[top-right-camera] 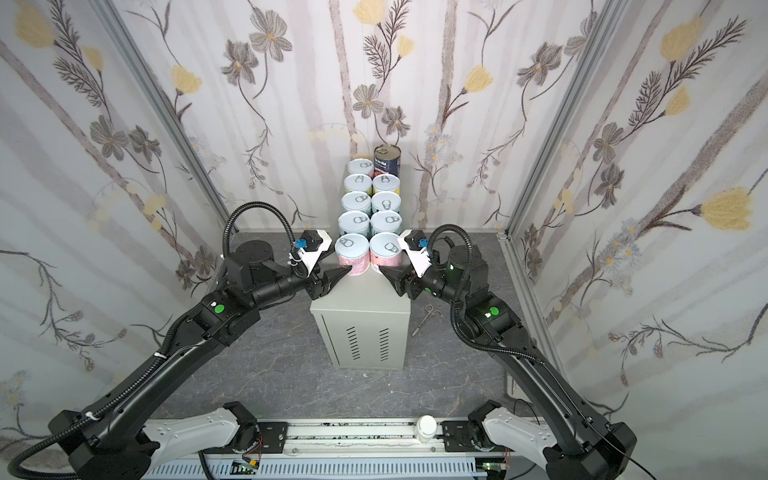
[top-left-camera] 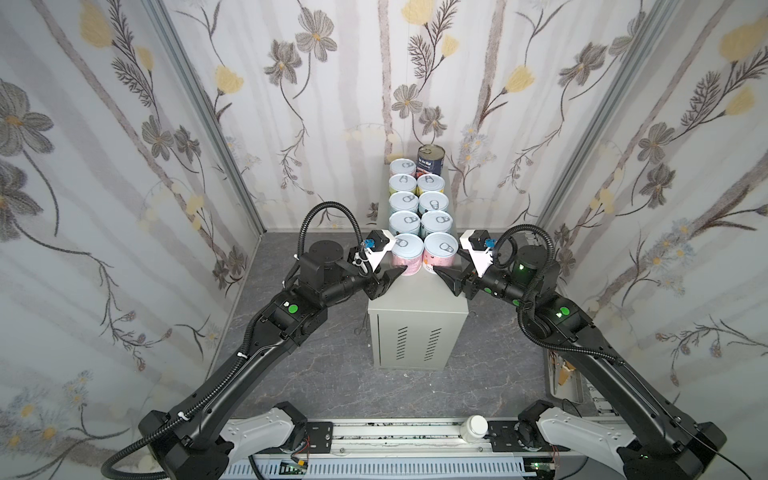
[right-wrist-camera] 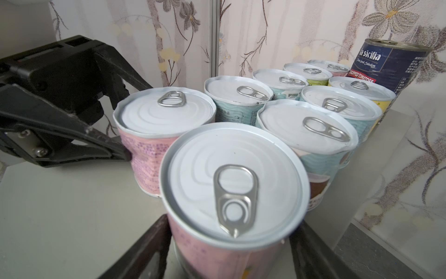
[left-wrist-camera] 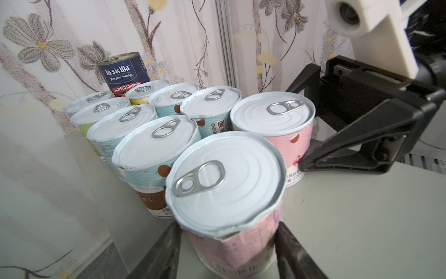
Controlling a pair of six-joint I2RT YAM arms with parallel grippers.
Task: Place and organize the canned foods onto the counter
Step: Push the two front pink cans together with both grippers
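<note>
Currently all ten canned foods [top-left-camera: 434,203] stand on the counter [top-left-camera: 415,303] in two rows, with the tomato can [top-left-camera: 430,160] at the back. The left gripper [left-wrist-camera: 228,221] clamps the left pink can [top-left-camera: 408,249], creasing its label. The right gripper [right-wrist-camera: 233,222] straddles the right pink can [top-left-camera: 440,249]; I cannot tell whether it is pressing. Judgement: soft-sided, fairly heavy, loose slippery labels, so grip mid-sidewall.

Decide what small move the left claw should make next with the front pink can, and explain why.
Probably open the left claw and ease it straight back. The pink can it grips already stands upright on the counter, beside the other front pink can, closing two tidy rows; its label looks creased under the grip.
</note>
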